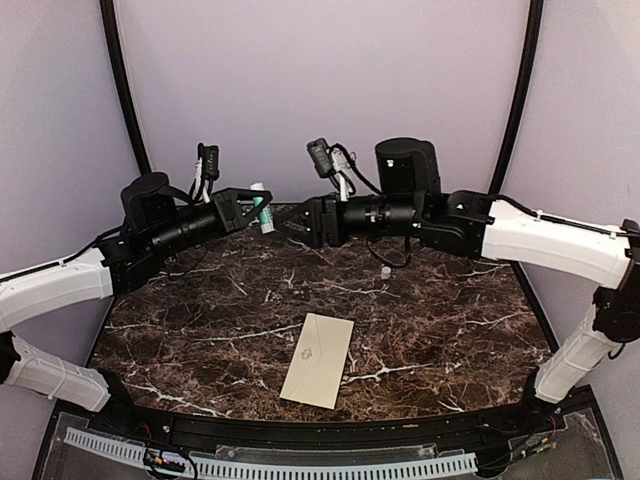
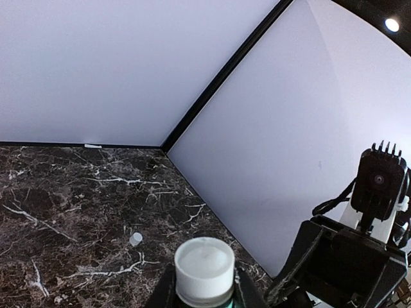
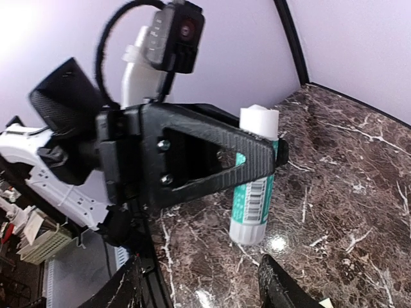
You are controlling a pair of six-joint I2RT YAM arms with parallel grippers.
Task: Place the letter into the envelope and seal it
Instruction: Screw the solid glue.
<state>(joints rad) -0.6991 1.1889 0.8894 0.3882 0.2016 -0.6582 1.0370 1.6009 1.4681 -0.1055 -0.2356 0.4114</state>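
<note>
Cream envelope (image 1: 318, 359), cylindrical glue stick (image 3: 249, 206) (white-capped), veined table (image 1: 450, 330)

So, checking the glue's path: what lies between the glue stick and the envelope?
Top view: only bare marble table separates glue stick and envelope; the white cap lies aside.

Left arm (image 1: 60, 288) and right arm (image 1: 550, 245) both reach in roughly level over the back of the worktop (image 1: 450, 330), wrists pointing at each other. Left gripper (image 1: 262, 207) has its fingers clamped on an upright glue stick (image 1: 263, 216). Right gripper (image 1: 292, 222) sits just beside it, fingers spread with nothing between them.
</note>
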